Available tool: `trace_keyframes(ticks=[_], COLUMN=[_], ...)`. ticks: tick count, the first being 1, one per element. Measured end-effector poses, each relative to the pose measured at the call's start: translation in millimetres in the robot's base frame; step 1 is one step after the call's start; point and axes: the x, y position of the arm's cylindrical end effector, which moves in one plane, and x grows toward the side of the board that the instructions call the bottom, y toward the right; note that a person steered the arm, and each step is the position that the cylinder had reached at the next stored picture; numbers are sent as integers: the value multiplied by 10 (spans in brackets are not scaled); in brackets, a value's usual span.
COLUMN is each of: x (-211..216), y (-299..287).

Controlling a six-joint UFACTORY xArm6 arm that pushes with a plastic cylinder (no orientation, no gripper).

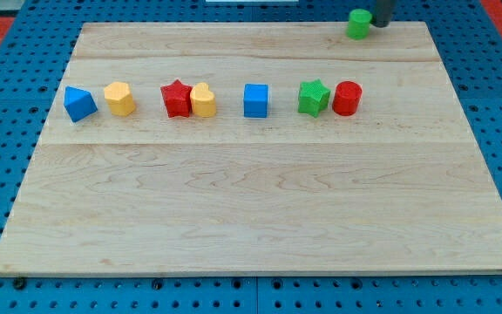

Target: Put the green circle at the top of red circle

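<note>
The green circle sits at the view's top edge of the wooden board, right of centre. The red circle stands lower down, in the row of blocks, just right of the green star, with a small gap between them. My tip is at the top of the view, just right of the green circle and touching or almost touching it. The rod above the tip is cut off by the frame's top edge.
The row across the board also holds a blue triangular block, a yellow block, a red star touching a yellow heart, and a blue cube. The wooden board lies on blue pegboard.
</note>
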Motion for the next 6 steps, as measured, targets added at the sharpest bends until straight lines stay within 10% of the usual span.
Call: trace_keyframes(ticks=[2,3,6], x=[881,232,84], y=[-1009,-1844,-651])
